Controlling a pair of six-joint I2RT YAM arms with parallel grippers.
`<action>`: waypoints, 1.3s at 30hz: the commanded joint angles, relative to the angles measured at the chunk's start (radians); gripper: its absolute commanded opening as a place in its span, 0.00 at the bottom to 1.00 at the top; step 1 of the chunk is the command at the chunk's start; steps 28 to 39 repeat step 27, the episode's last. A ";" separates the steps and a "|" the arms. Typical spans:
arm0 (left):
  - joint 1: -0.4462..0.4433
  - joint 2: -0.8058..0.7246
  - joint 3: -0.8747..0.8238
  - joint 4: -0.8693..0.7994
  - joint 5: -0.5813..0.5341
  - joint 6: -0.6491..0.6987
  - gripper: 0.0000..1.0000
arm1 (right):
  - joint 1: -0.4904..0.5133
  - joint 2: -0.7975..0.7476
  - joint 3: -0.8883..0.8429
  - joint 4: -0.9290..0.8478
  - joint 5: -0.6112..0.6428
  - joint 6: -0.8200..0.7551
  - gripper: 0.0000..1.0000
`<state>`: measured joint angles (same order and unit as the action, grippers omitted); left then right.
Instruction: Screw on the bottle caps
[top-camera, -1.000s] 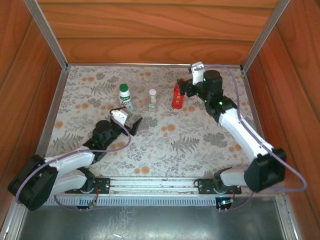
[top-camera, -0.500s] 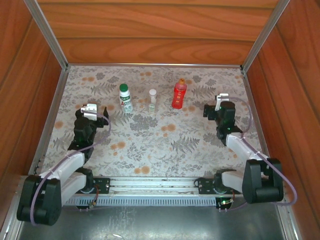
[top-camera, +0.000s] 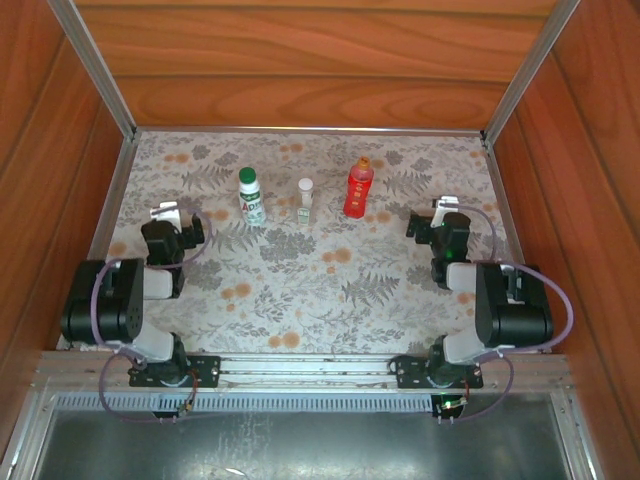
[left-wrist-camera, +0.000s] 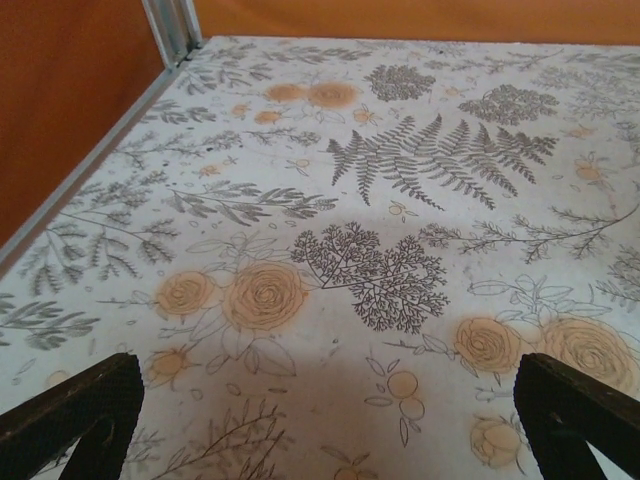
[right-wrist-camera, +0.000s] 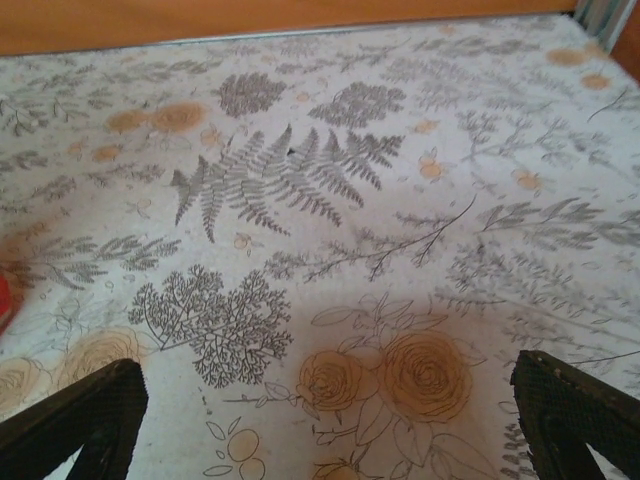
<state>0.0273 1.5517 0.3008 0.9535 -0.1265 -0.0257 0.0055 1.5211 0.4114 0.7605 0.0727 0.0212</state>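
Three bottles stand in a row at the back of the mat. The white bottle (top-camera: 251, 203) wears a green cap (top-camera: 247, 175), the tiny clear bottle (top-camera: 304, 207) a white cap (top-camera: 305, 185), and the red bottle (top-camera: 356, 195) an orange cap (top-camera: 363, 163). My left gripper (top-camera: 192, 230) rests low at the left, well short of the white bottle; in its wrist view the left gripper (left-wrist-camera: 330, 420) is open over bare mat. My right gripper (top-camera: 419, 226) sits right of the red bottle; seen from the wrist, the right gripper (right-wrist-camera: 330, 420) is open and empty. A red sliver (right-wrist-camera: 4, 300) shows at that view's left edge.
A floral mat (top-camera: 300, 280) covers the table floor. Wooden walls (top-camera: 300, 80) close the back and both sides, with aluminium frame rails (top-camera: 105, 225) along the mat's edges. Both arms are folded back near their bases by the front rail (top-camera: 300, 370).
Both arms have drawn back from the bottles and folded toward their bases. The right gripper left the red bottle's side; the left one swung away to the left.
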 joint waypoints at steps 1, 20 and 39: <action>0.008 0.032 0.039 0.059 -0.019 -0.037 1.00 | -0.009 -0.006 0.021 0.008 -0.028 0.022 1.00; -0.007 0.035 0.093 -0.043 0.051 0.011 1.00 | -0.007 -0.001 0.032 -0.007 -0.027 0.019 1.00; -0.007 0.028 0.093 -0.049 0.046 0.012 1.00 | -0.007 0.000 0.034 -0.009 -0.025 0.017 1.00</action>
